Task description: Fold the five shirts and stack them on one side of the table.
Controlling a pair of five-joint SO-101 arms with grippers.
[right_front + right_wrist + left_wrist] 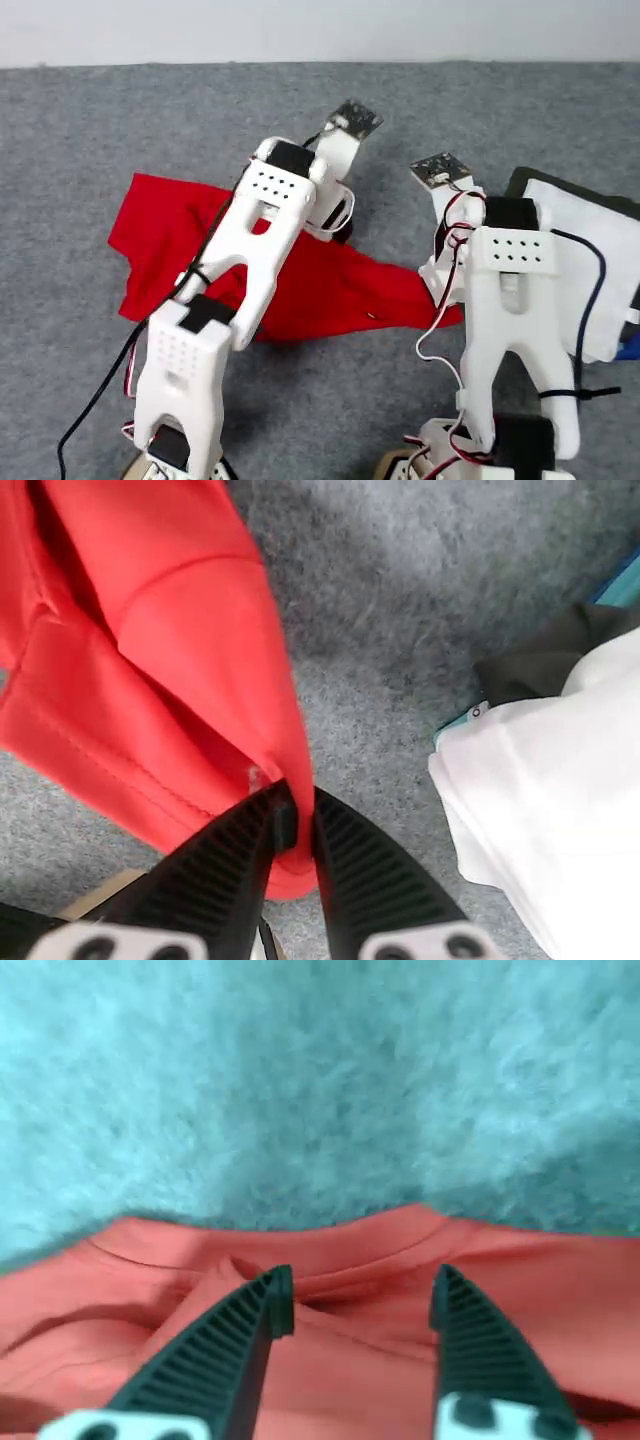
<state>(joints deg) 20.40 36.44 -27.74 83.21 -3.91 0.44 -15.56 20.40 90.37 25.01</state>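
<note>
High view: red shirt (330, 285) lies mid-table (80, 130), long axis running left to right. Folded white shirt (585, 260) sits on a dark shirt (520, 182) at the right edge. The right arm is at the red shirt's right end, nearest the stack.

Left wrist view: left gripper (360, 1295) is spread over the collar, holding nothing.

Right wrist view: right gripper (298, 815) is pinching the red shirt's corner. From above, the wrist covers that pinch.

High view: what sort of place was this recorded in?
Probably a robotics test bench, not a home: a table covered in grey carpet-like fabric, the left arm and right arm with exposed wires, a red shirt near a stack of folded shirts.
</note>
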